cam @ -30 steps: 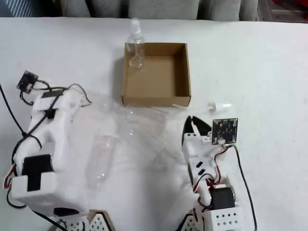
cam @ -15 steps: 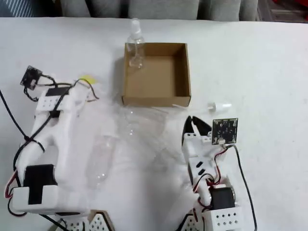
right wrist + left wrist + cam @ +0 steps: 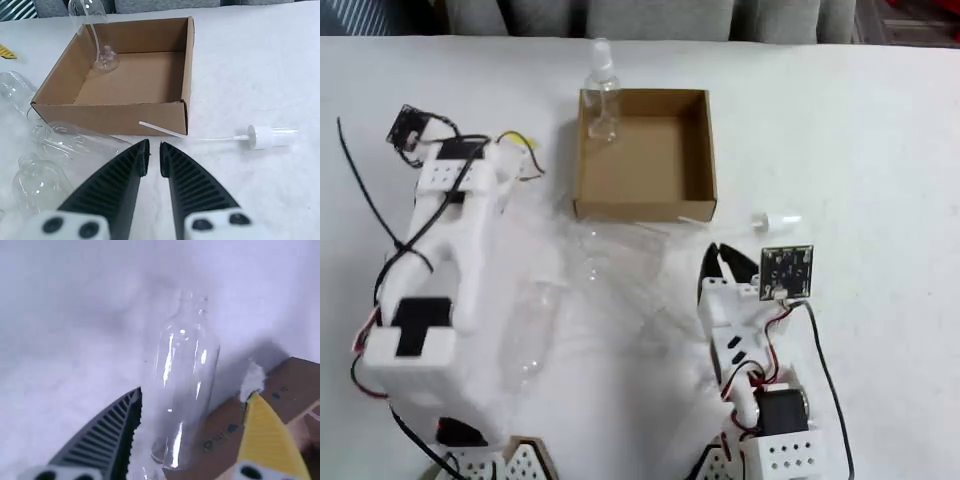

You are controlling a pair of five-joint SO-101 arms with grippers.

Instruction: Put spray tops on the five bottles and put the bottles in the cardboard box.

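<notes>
While the right arm has stayed where it was, the left arm has swung forward over the last second, from the near-left of the table (image 3: 860, 120) to a position beside the left wall of the cardboard box (image 3: 642, 208). The left gripper (image 3: 195, 393) is spread wide and holds nothing. A clear bottle (image 3: 187, 350) lies between its jaws, just beside a corner of the box. This suggests a pick-up of that bottle is being set up; no grasp is made yet.

The right gripper (image 3: 154, 150) is nearly closed, with only a narrow slit between its ribbed black fingers, and it is empty. It sits near the front of the box.

Materials:
- Bottles: transparent, smooth, cylindrical with narrow necks. Glare makes their outlines hard to trace, so the count of uncapped bottles (image 3: 530, 330) on the table is uncertain.
- One capped bottle (image 3: 603, 95) stands in the far-left corner of the box.
- Box: matte brown card, square, open-topped, shallow.
- A loose spray top (image 3: 272, 136), white with a thin dip tube, lies to the right of the box.
</notes>
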